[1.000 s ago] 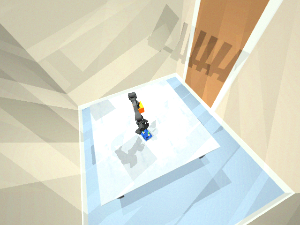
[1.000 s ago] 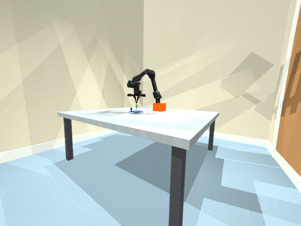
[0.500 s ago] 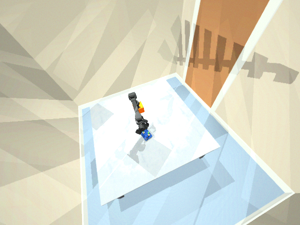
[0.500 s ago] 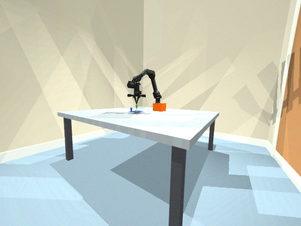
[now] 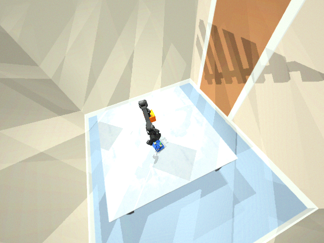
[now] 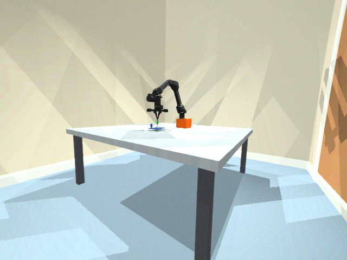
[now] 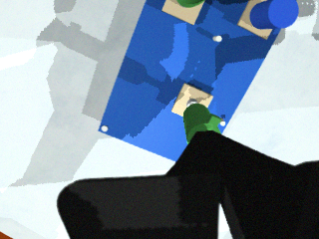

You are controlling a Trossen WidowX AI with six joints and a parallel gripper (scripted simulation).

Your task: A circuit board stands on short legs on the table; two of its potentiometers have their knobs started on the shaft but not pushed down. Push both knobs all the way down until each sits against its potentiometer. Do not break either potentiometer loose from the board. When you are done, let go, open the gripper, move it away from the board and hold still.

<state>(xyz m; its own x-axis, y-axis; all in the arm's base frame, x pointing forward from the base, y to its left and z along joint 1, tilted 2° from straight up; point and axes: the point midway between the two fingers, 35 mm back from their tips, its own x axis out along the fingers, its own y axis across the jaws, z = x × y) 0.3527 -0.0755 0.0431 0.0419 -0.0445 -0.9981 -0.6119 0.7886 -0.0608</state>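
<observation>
The blue circuit board stands on the table. A green knob stands upright above a tan potentiometer, with a bit of grey shaft showing below it. A blue knob stands tall on another potentiometer. A second green knob is cut off by the wrist view's top edge, so its height cannot be told. My gripper is shut and empty, pointing down with its tips at the nearer green knob's top; whether they touch it cannot be told.
The white table carries the board and the arm. An orange block is at the arm's base. Small white posts show on the board. Shadows cross the board and table.
</observation>
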